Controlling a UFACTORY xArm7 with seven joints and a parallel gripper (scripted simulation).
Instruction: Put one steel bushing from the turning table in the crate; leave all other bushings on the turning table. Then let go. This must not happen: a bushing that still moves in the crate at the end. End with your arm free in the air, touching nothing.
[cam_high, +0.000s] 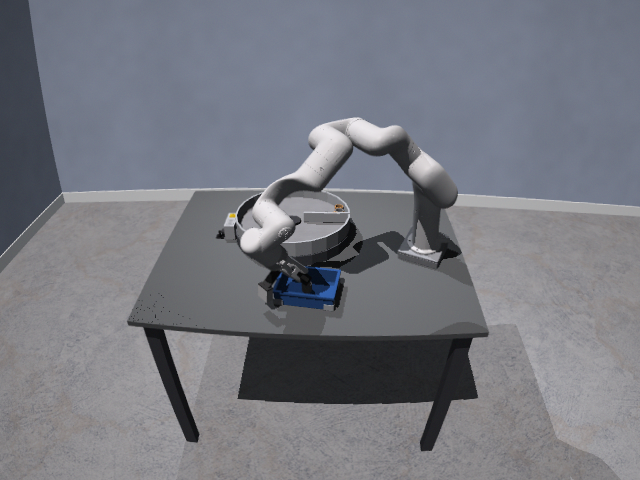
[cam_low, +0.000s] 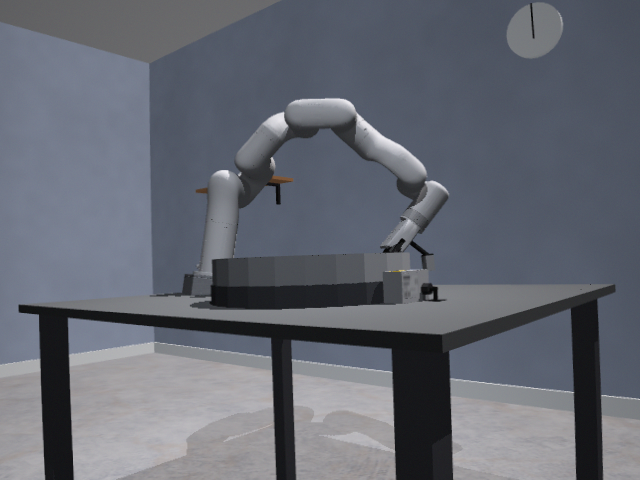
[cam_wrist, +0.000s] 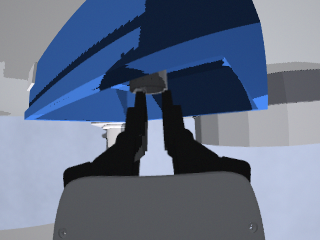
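Note:
The blue crate (cam_high: 331, 283) (cam_wrist: 200, 34) stands on the table in front of the round grey turning table (cam_high: 315, 246) (cam_low: 289, 268). My gripper (cam_high: 305, 283) (cam_low: 392, 249) (cam_wrist: 154, 103) reaches down into the crate with its fingers a little apart. A small grey steel bushing (cam_wrist: 148, 83) sits right at the fingertips inside the crate, and the fingers do not press on it. An orange-brown bushing (cam_high: 338, 207) lies at the back right of the turning table. In the exterior view the crate is hidden behind the turning table.
A pale bar (cam_high: 323, 217) lies across the turning table. A small control box (cam_high: 229, 223) (cam_low: 405, 285) stands at its left side. The arm's base (cam_high: 421, 255) stands at the right of the table.

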